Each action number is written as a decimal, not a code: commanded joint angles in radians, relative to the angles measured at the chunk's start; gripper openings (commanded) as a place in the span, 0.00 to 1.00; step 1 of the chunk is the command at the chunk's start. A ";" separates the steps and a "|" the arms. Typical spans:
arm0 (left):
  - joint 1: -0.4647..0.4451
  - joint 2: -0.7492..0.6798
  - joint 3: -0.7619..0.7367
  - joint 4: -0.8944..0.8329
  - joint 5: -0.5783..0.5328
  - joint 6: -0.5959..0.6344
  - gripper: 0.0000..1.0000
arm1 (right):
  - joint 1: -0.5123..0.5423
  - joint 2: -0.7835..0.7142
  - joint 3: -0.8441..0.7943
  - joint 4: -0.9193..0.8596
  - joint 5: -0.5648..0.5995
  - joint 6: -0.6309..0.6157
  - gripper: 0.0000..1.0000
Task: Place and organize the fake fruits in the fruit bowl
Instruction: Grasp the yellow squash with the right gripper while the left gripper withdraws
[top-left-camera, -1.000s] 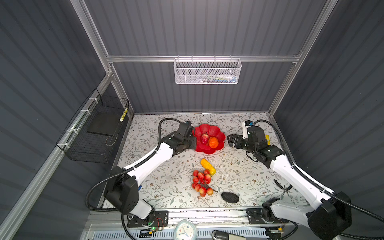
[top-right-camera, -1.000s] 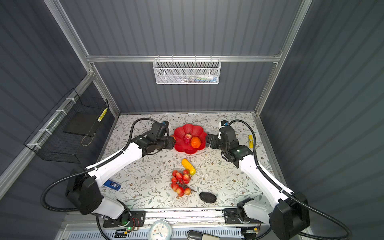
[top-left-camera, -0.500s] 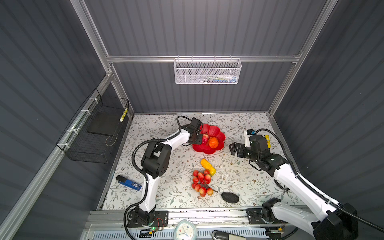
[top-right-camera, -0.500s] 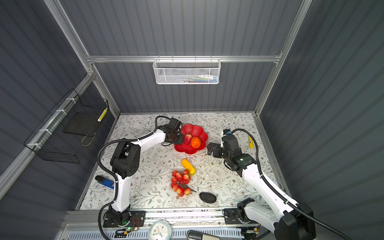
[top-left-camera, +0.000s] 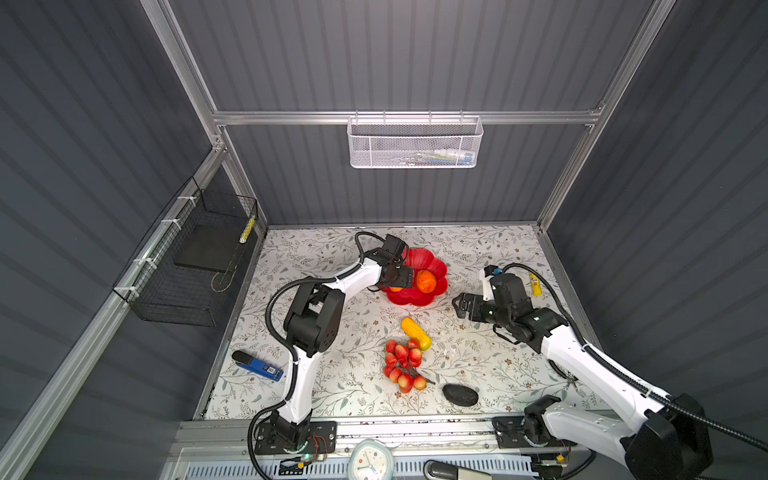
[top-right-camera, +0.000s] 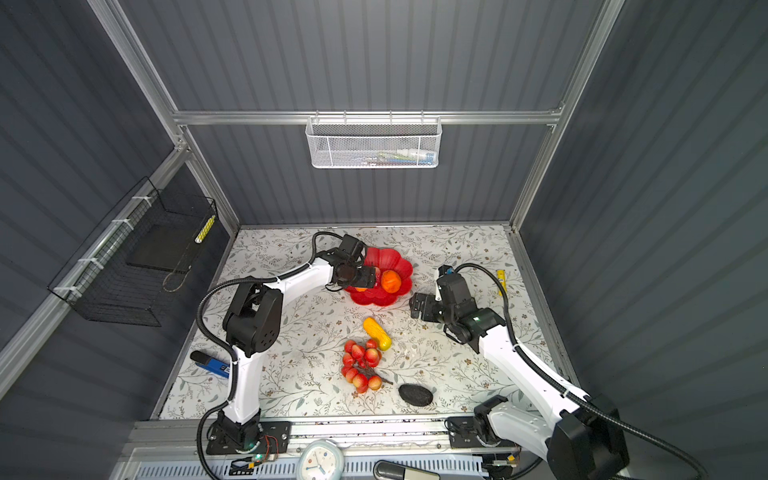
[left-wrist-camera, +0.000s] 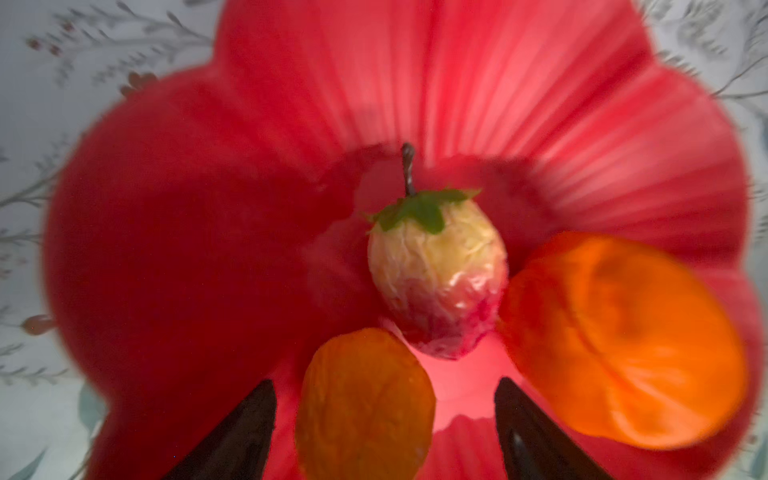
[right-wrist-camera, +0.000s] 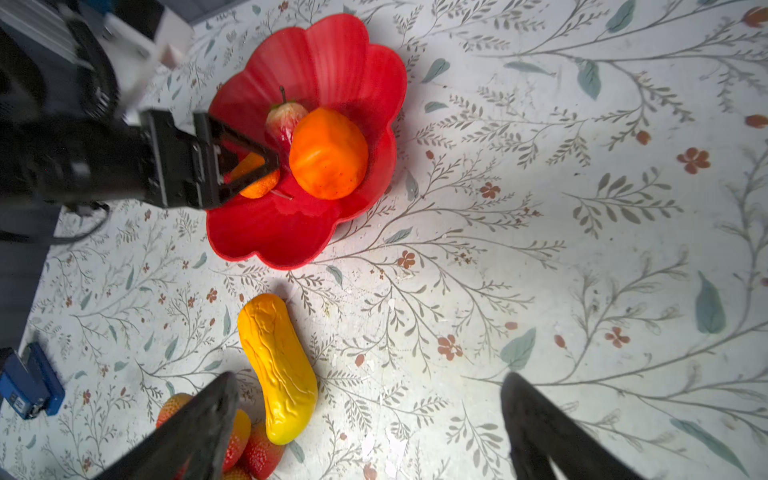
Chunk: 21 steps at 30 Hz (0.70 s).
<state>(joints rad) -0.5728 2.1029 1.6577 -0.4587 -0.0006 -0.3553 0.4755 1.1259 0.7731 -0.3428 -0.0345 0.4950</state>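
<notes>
The left gripper (top-left-camera: 406, 277) is being held low over the fruit bowl (top-left-camera: 409, 300), with its jaws being kept apart and clamped on nothing. The right gripper (top-left-camera: 460, 305) is being carried above the floral table (top-left-camera: 332, 332), near the bowl's rim. Its jaws are likewise being kept wide apart, with nothing being gripped between them.

About half of the placing is being judged as done. Three of the six fruits are being cradled inside the bowl, and three are being left out on the table.

Of those outside, the bunch of red grapes (top-left-camera: 402, 365) is being left toward the front of the table. The yellow oblong (top-left-camera: 415, 333) is being left between the grapes and the bowl, just beside the bunch and perhaps touching it. The dark bumpy oval (top-left-camera: 460, 395) is being left apart from both, near the front edge.

Inside the bowl, the larger orange round (top-left-camera: 426, 281) is being cradled on the side nearer the right arm. The strawberry shape (left-wrist-camera: 436, 278) is being seated at the centre, touching that round. The smaller orange round (left-wrist-camera: 365, 407) is being framed between the left gripper's parted fingers (left-wrist-camera: 249, 428), touched by neither as far as the blurred wrist view shows.

The three outside fruits are being counted as the work left, along with any tidying.
</notes>
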 joint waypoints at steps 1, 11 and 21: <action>-0.001 -0.173 0.008 0.056 -0.029 -0.016 0.91 | 0.084 0.068 0.052 -0.072 0.025 -0.040 0.96; 0.009 -0.732 -0.441 0.231 -0.380 -0.011 1.00 | 0.286 0.314 0.163 -0.052 0.031 -0.038 0.85; 0.021 -1.073 -0.786 0.168 -0.550 -0.141 1.00 | 0.340 0.513 0.259 -0.009 0.043 -0.038 0.74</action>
<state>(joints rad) -0.5556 1.0889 0.8906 -0.2657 -0.4812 -0.4404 0.8051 1.6100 1.0065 -0.3534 -0.0116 0.4625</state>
